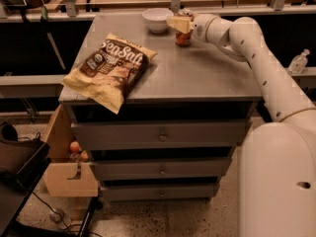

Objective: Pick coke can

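The coke can (183, 36) is a small red-orange can standing upright near the far edge of the grey cabinet top (197, 73), just right of the white bowl (157, 19). My gripper (178, 23) reaches in from the right on the white arm (256, 58). It sits at the can's upper part and covers its upper middle, level with the bowl's rim.
A large sea salt chip bag (111, 69) lies on the left half of the cabinet top, overhanging the front left corner. The cabinet has drawers (160, 137) below. A wooden box (69, 174) stands at lower left. A bench runs behind.
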Robot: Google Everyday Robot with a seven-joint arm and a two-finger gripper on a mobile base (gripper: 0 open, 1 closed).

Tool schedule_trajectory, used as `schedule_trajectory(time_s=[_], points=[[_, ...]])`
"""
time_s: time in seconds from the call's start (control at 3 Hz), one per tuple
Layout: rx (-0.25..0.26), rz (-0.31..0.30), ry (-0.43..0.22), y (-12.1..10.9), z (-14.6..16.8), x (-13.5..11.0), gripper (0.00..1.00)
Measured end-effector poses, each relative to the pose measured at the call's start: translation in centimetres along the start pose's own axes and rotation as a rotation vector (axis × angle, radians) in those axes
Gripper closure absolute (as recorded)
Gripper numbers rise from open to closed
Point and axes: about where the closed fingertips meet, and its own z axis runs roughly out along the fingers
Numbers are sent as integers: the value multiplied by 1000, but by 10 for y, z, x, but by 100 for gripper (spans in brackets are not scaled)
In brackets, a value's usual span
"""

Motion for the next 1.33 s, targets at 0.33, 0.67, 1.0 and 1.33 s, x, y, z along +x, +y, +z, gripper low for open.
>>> schedule_trajectory(time_s=[0.33,0.67,1.0,1.33], points=[[-4,1,1,2,2,1,64],[-10,3,2,5,6,2,96],[-11,3,3,7,7,3,100],[-17,-8,4,5,-9,-26,100]])
